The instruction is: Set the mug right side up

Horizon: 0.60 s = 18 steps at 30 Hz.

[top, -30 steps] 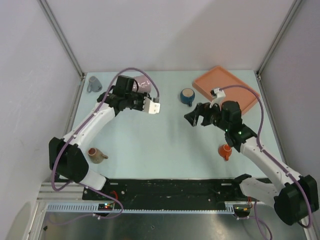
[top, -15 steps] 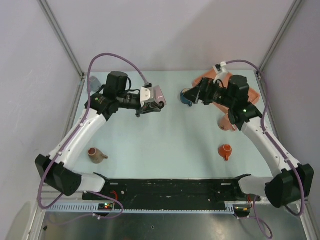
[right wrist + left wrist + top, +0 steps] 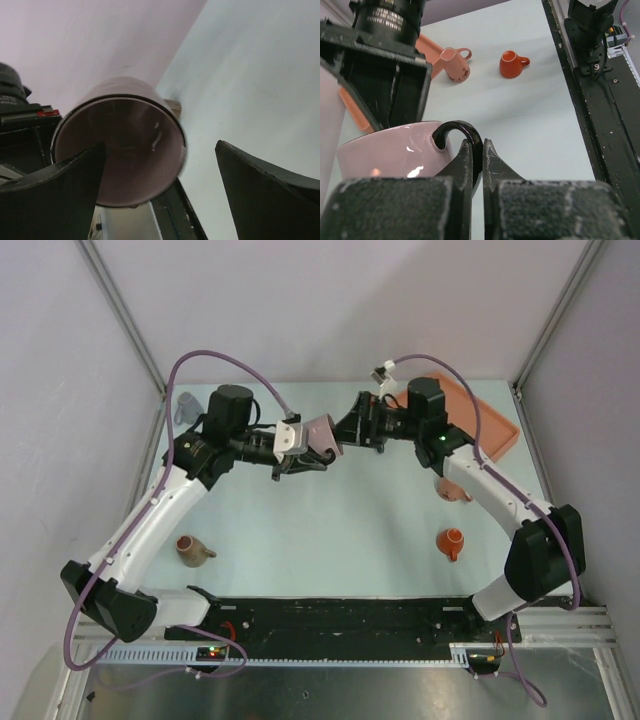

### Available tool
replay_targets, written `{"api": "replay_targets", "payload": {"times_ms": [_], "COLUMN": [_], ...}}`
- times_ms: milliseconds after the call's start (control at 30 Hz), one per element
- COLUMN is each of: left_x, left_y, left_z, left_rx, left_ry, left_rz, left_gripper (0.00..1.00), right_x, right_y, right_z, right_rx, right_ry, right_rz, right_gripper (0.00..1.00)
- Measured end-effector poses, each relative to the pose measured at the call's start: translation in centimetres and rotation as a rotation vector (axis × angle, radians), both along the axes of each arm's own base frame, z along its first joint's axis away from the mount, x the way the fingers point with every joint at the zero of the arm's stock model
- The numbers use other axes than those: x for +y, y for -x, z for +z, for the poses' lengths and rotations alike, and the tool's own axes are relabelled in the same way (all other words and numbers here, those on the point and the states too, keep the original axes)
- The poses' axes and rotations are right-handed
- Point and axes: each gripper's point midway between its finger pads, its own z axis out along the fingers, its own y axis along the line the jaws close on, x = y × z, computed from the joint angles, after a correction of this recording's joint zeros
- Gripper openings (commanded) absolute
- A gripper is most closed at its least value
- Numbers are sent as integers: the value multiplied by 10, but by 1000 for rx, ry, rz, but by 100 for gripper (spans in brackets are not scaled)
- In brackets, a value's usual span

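Pink glazed mug (image 3: 390,152) looks hard, slick, chippable; left gripper (image 3: 476,150) pinches its thin handle (image 3: 455,129), right gripper (image 3: 160,145) spread wide, so I'd grab the rim (image 3: 120,96) wall.

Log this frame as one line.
left gripper: shut on pink mug by handle | right gripper: open, facing mug mouth | mug: sideways, held aloft | stage: likely handover, not yet gripped

pale pink mug (image 3: 395,150) held on its side, dark handle (image 3: 461,131) pinched between closed fingers of left tool (image 3: 476,150), right arm's black housing (image 3: 380,75) just behind, speckled pink mug (image 3: 454,64) and orange mug (image 3: 512,64) near each other on pale surface (image 3: 530,130), orange tray (image 3: 427,46) farther off
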Motion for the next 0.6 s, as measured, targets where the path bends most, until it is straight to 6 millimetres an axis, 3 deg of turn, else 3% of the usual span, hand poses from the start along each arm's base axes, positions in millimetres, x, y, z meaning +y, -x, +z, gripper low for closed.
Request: {"api": "replay_targets", "payload": {"times_ms": [100,167,200,233,267,333,367,400,467,600], "left_x": [-1,-1,-1,-1,0,5,7,6,6,12], "left_y": [3,7,8,9,13,9,7,5,1,-12], "left_z": [0,2,4,4,5,11,11,13,14,17], "left_rx": [-6,-10,-13,-15,-8,-29,-38,-56,-77,-122], "left_ry": [2,7,10,11,13,13,9,11,8,-9], "left_rz": [-17,-27,-30,-31,-39,-3,15,17,37,119], "left_gripper": [0,0,0,0,0,40,70,85,96,99], "right_x": [22,37,44,49,51,51,49,48,40,-1], "right_y": [10,11,12,13,12,13,10,8,2,-36], "right_z": [1,-1,-2,-4,-7,-14,-13,-12,-16,-40], "right_rx": [2,15,14,27,19,44,52,50,60,117], "right_ry": [-14,-15,-13,-14,-7,-2,-4,-1,23,113], "right_rz": [68,111,130,146,150,172,162,155,124,-61], "right_gripper": [78,34,17,9,4,1,1,0,0,0]}}
